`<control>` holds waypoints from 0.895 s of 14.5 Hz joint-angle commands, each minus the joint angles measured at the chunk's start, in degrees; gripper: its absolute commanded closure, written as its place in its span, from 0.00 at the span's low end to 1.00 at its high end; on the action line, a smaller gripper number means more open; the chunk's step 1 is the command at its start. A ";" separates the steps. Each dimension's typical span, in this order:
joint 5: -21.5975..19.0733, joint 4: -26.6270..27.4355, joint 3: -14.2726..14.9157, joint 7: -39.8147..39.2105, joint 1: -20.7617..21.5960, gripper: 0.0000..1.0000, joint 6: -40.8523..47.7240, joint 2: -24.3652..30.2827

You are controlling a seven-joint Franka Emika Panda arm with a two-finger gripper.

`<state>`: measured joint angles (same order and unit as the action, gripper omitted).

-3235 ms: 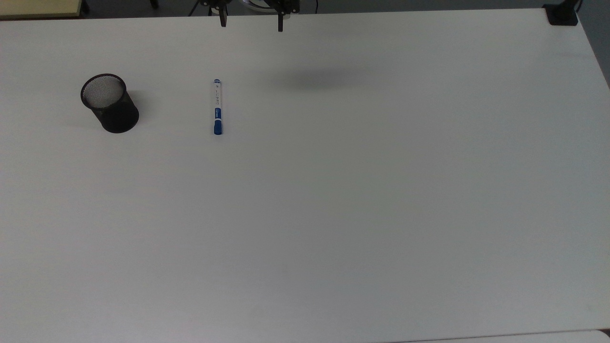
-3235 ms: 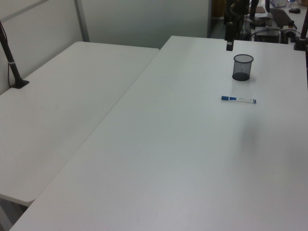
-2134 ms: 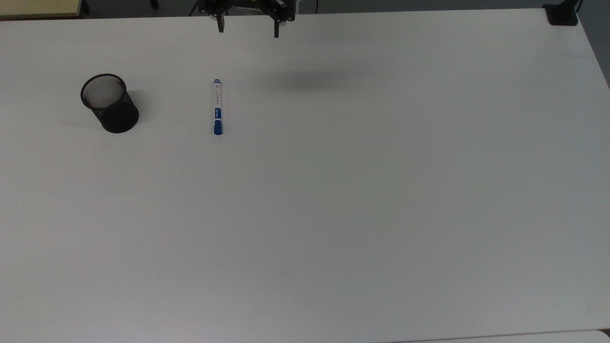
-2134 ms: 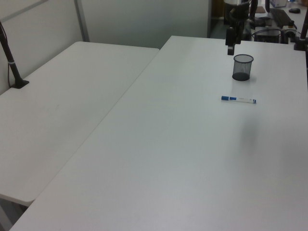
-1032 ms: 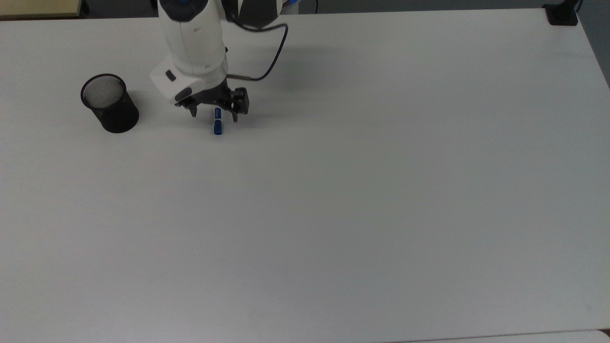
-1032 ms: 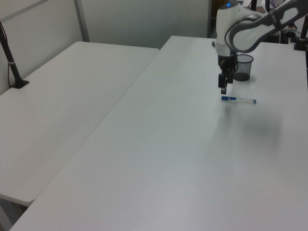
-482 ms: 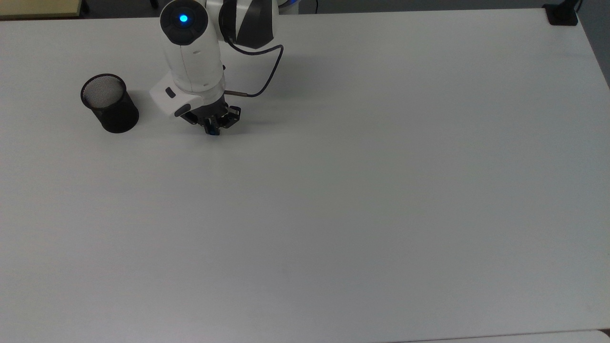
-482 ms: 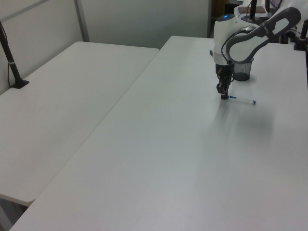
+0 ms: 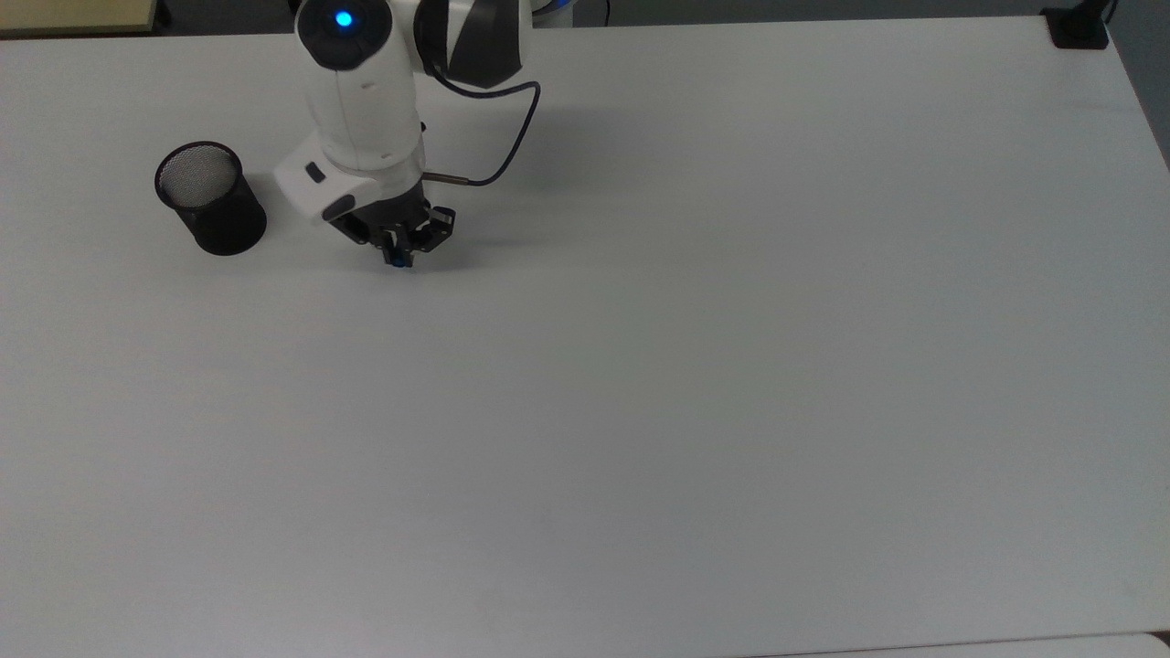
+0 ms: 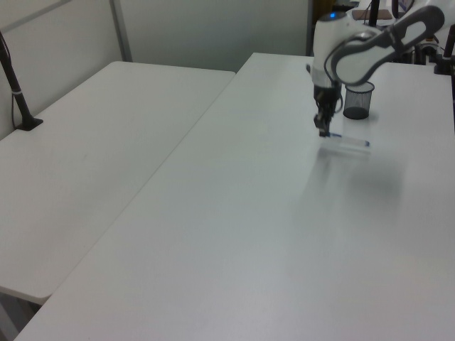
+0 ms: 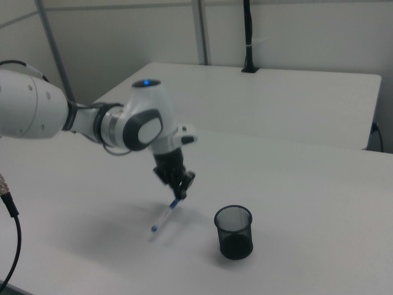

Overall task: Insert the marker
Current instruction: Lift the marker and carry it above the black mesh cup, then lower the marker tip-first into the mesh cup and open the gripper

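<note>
1. Gripper (image 11: pixel 181 192) fingers pinch the marker (image 11: pixel 164 216) at its blue cap end.
2. Marker hangs tilted, lifted off the white table (image 9: pixel 695 366).
3. Black mesh cup (image 11: pixel 233 231) stands upright near the marker, apart from it.

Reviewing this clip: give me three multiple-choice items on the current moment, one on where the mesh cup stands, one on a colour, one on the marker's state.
1. In the top view, the mesh cup stands on which side of the gripper?
A. the top view's left
B. the top view's right
C. directly under it

2. What colour is the light on the arm?
A. red
B. green
C. blue

3. What state is the marker in?
A. lying flat, untouched
B. held at one end, tilted
C. standing inside the cup

Answers:
1. A, the cup sits apart, toward the top view's left edge.
2. C, a blue dot glows on the arm's joint.
3. B, the right view shows the fingers shut on its upper end, the far end slanting down toward the table.
</note>
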<state>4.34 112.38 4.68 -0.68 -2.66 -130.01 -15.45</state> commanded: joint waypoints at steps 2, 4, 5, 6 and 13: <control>-0.03 -3.57 0.15 -0.28 -3.40 0.88 0.02 5.33; 0.49 -4.09 0.24 -0.37 -5.59 0.88 -1.12 6.74; 0.49 -4.44 0.42 -0.28 -7.17 0.88 -4.17 7.36; 0.49 -4.36 1.03 -0.28 -8.05 0.88 -5.77 7.54; 0.49 -4.45 3.85 -1.60 -13.24 0.88 -10.79 7.19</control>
<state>4.34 107.19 8.25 -1.03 -14.41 -138.46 -8.48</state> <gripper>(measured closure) 0.819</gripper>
